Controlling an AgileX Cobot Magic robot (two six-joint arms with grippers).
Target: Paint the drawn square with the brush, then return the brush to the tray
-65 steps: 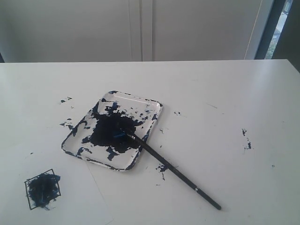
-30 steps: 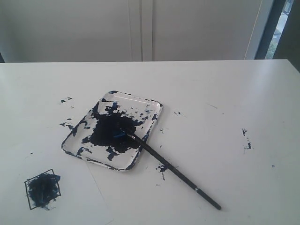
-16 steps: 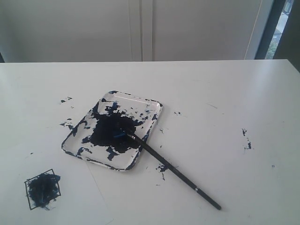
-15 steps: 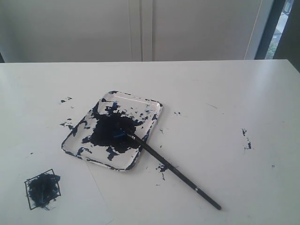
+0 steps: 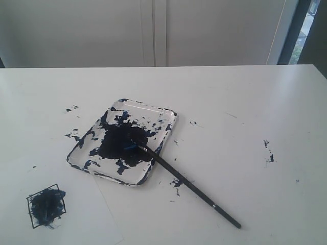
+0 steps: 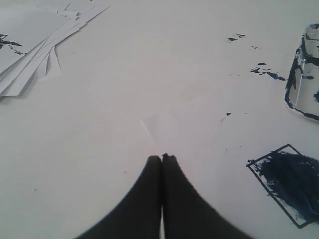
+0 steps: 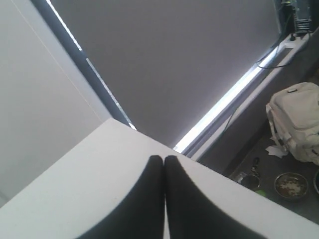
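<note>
Currently: brush on tray, both arms clear

Brush point(image 5: 186, 184) lies with its wet tip in the dark blot of the tray point(image 5: 164, 115); its handle crosses the rim onto the table point(image 5: 245, 97). Square point(image 5: 46, 205), daubed dark, sits apart from the tray. Left gripper point(image 6: 161, 157) jaws pressed together, empty, above the table near the square. Right gripper point(image 7: 164, 158) likewise closed on nothing.

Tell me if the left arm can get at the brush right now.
Probably yes: the brush lies uncovered, tip in the tray, handle on bare table. The left gripper is shut, so its fingers must open first.
</note>
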